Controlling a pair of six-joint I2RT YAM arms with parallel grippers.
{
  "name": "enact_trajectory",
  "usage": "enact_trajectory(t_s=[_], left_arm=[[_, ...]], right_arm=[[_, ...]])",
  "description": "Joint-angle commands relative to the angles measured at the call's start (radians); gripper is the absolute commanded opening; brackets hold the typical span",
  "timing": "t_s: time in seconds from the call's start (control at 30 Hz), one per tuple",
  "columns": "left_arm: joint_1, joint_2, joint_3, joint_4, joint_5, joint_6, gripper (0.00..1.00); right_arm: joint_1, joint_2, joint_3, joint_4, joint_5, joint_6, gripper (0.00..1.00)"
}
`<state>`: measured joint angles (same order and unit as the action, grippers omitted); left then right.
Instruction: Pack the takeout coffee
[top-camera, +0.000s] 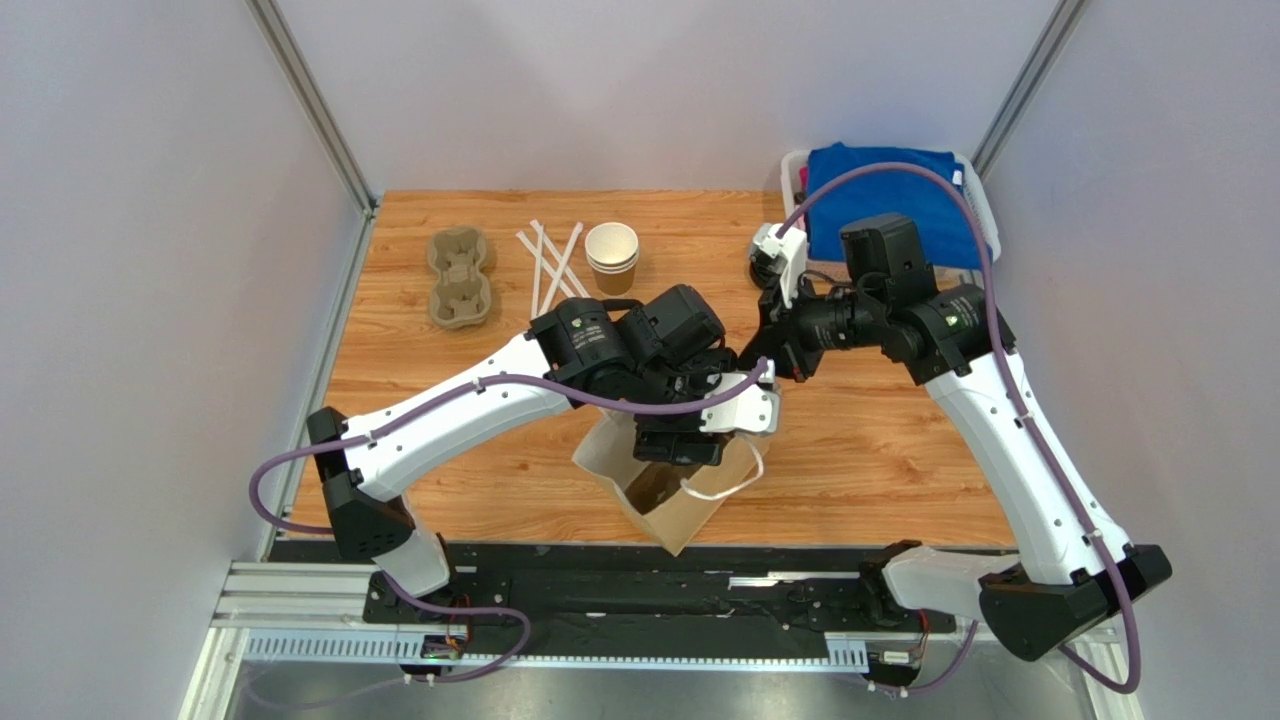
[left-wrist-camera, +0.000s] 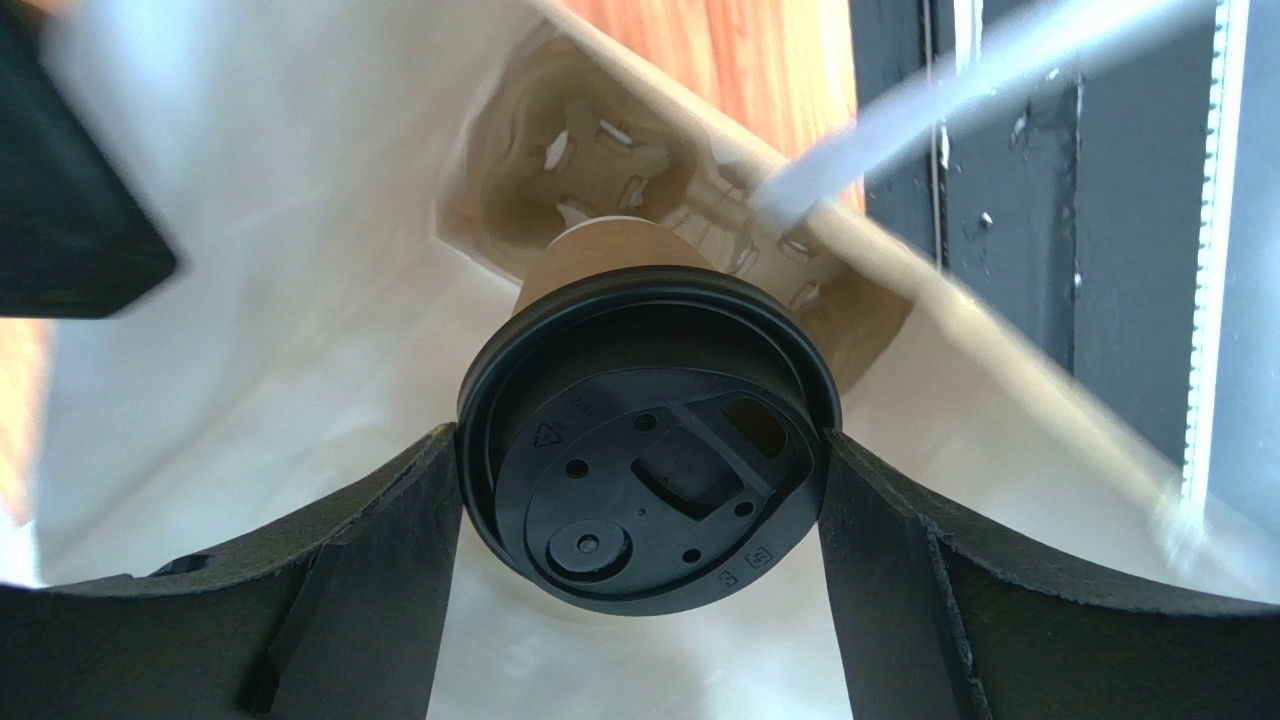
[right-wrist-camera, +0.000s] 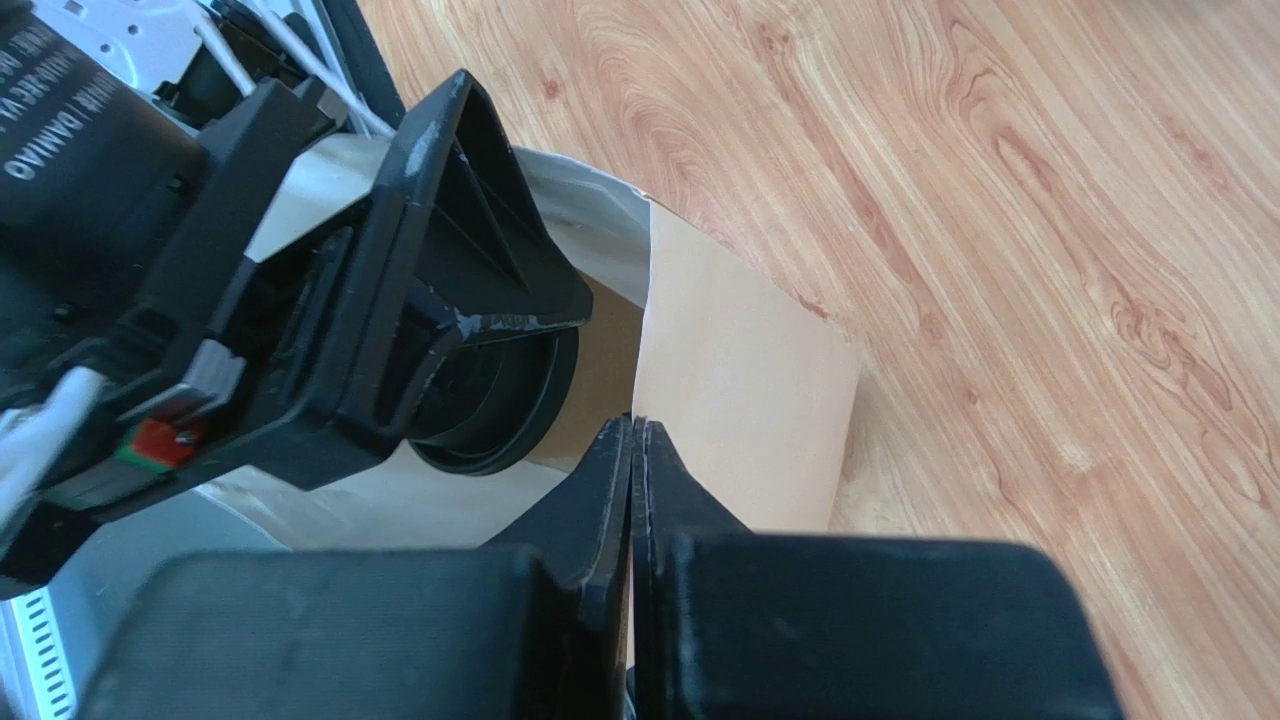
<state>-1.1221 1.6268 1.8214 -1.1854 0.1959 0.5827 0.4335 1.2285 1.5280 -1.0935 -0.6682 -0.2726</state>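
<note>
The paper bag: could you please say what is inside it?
A lidded coffee cup held by the left gripper, above a cardboard cup carrier. Its base and the bag's floor are hidden.

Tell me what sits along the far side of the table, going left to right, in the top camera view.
Cup carrier → straws → cup stack → bin of blue cloth.

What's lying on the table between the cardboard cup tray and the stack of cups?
A few white sticks lie loose on the wood between the tray and the cups. The top view shows it.
</note>
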Motion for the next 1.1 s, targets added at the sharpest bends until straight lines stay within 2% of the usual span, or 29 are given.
enact_trajectory(t_s=[0.0, 0.13, 0.43, 0.53, 0.57, 0.67, 0.77, 1.07], left_arm=[[-0.008, -0.044, -0.054, 0.047, -0.010, 0.019, 0.32], [-0.008, -0.064, -0.117, 0.058, -0.012, 0.023, 0.32], [-0.007, -0.191, -0.280, 0.121, -0.003, 0.083, 0.32], [-0.007, -0.223, -0.309, 0.156, 0.008, 0.112, 0.32], [-0.008, -0.226, -0.307, 0.159, 0.014, 0.117, 0.32], [-0.008, -0.231, -0.304, 0.162, 0.046, 0.134, 0.32], [-0.008, -0.232, -0.304, 0.161, 0.062, 0.150, 0.32], [-0.008, -0.242, -0.303, 0.145, 0.065, 0.163, 0.32]], right_arm=[[0.004, -0.069, -0.043, 0.053, -0.030, 0.024, 0.00], [0.002, -0.132, -0.107, 0.055, -0.019, 0.027, 0.00], [0.004, -0.254, -0.195, -0.088, 0.009, -0.007, 0.00], [0.004, -0.236, -0.184, -0.101, 0.028, -0.002, 0.28], [0.002, -0.227, -0.174, -0.088, 0.035, -0.005, 0.48], [0.002, -0.167, -0.097, -0.057, 0.045, -0.045, 0.70], [0.002, -0.089, -0.016, -0.040, 0.038, -0.092, 0.77], [0.005, 0.077, 0.103, 0.037, -0.096, -0.246, 0.80]])
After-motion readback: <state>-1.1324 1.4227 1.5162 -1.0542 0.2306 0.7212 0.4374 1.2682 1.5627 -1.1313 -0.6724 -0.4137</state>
